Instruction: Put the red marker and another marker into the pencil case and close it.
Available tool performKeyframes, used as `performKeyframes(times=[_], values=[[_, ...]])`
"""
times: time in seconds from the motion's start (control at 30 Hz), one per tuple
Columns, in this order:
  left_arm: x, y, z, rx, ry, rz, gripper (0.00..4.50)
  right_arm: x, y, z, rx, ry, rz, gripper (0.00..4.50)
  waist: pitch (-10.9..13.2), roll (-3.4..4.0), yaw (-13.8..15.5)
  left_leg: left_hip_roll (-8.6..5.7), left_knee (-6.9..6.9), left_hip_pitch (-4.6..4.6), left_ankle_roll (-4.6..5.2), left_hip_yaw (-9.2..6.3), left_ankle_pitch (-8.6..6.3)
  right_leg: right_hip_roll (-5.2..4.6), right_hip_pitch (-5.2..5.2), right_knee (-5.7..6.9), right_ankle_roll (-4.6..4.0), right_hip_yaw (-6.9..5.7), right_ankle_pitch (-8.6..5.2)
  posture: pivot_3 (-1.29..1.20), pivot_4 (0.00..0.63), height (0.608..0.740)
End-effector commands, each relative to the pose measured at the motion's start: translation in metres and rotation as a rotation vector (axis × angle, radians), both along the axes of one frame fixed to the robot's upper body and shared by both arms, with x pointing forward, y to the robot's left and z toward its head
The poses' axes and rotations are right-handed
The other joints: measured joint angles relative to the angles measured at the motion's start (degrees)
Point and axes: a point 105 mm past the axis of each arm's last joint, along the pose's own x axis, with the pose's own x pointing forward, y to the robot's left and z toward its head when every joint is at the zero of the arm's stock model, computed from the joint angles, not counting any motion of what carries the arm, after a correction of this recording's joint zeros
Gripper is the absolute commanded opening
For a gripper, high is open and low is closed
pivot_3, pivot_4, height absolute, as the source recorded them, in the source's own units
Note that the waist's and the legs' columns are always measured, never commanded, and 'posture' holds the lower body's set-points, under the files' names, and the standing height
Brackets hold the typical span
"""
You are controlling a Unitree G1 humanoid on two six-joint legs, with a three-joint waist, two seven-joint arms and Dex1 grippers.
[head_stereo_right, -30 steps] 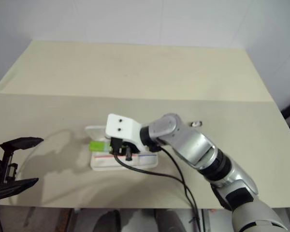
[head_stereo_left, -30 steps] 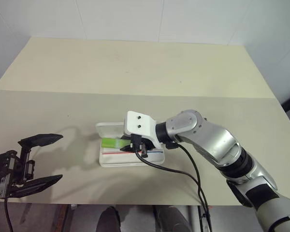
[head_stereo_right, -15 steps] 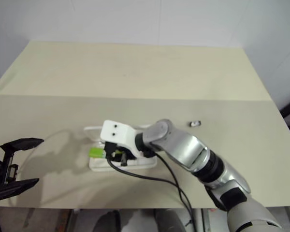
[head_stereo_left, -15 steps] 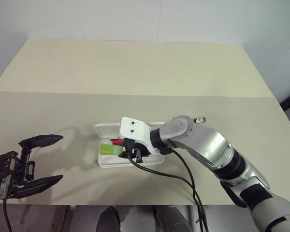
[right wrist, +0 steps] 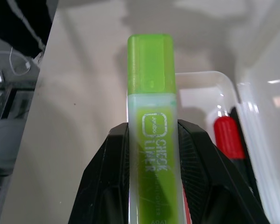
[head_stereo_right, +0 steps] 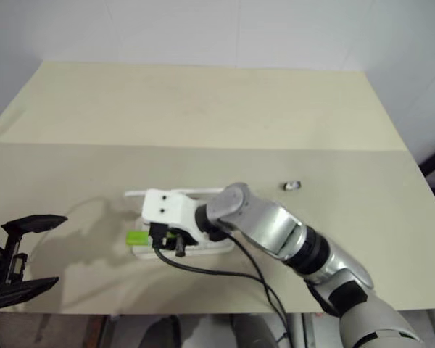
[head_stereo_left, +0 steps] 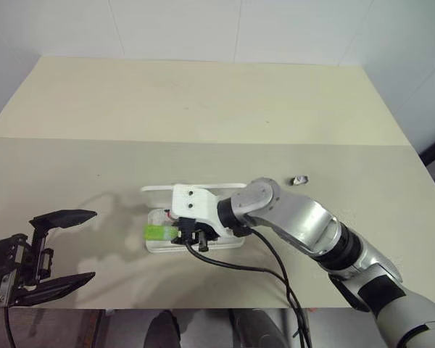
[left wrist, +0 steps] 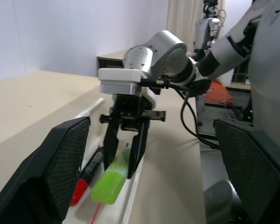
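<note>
Right gripper (left wrist: pixel 126 161), jaws clamped on the green marker (head_stereo_left: pixel 159 232), has shifted toward the open pencil case's (head_stereo_left: pixel 232 239) left end near the desk's front edge, red marker (left wrist: pixel 86 175) already inside, so release looks near; left gripper (head_stereo_left: pixel 61 250) agape, idle.

Pencil case (head_stereo_left: pixel 232 190) open on tabletop (head_stereo_left: pixel 203 109), near front edge, roughly mid-width. Red marker (left wrist: pixel 86 175) lies inside case, along its length. Right tool (left wrist: pixel 124 164) over case's left end, clamped on another marker (right wrist: pixel 152 140); that marker sits just beside red marker, its cap end past case's left rim. Left tool (head_stereo_left: pixel 58 250) well apart to left, at tabletop's front-left corner, fingers spread, nothing between them. Small object (head_stereo_left: pixel 300 179) on tabletop right of case, apart from it.
</note>
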Motion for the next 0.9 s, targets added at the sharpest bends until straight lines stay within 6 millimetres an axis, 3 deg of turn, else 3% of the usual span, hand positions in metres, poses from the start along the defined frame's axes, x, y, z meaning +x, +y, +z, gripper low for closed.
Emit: performKeyframes(times=[0.03, 0.47, 0.5, 0.77, 0.9], values=[[-0.0055, 0.0090, -0.0011, 0.013, 0.018, 0.038, 4.50, -0.0027, 0.0055, 0.0069, 0.013, -0.071, 0.069, 1.08, 0.00, 0.00, -0.15, 0.00, -0.01, 0.00, 0.00, 0.00, 0.00, -0.01, 0.00, -0.01, 0.00, 0.00, 0.00, 0.00, 0.150, 0.740], [-0.0088, 0.0054, -0.0007, 0.006, 0.018, 0.037, 4.50, -0.0027, 0.0080, 0.0014, -0.005, -0.103, 0.109, 1.08, 0.00, -0.01, -0.88, 0.00, -0.13, 0.00, -0.14, -0.13, 0.08, -0.03, 0.01, -0.02, -0.02, -0.14, -0.01, 0.00, 0.150, 0.740], [-0.0087, 0.0053, -0.0005, 0.006, 0.019, 0.037, 4.50, -0.0023, 0.0079, 0.0007, -0.008, -0.103, 0.107, 1.80, 0.00, -0.01, -0.92, 0.00, -0.13, 0.00, -0.14, -0.13, 0.08, -0.03, 0.01, -0.02, -0.03, -0.14, -0.02, 0.00, 0.150, 0.740], [-0.0078, 0.0052, -0.0002, 0.005, 0.022, 0.035, 4.50, -0.0029, 0.0071, -0.0021, -0.017, -0.100, 0.113, 4.48, 0.00, -0.01, -0.97, 0.00, -0.14, 0.00, -0.15, -0.14, 0.09, -0.03, 0.01, -0.02, -0.03, -0.15, -0.02, 0.00, 0.150, 0.740], [-0.0057, 0.0042, 0.0005, 0.004, 0.018, 0.033, 4.50, -0.0018, 0.0060, -0.0004, -0.017, -0.109, 0.113, 4.48, 0.00, -0.01, -0.97, 0.00, -0.14, 0.00, -0.16, -0.15, 0.09, -0.03, 0.01, -0.01, -0.04, -0.16, -0.02, 0.00, 0.150, 0.740]])
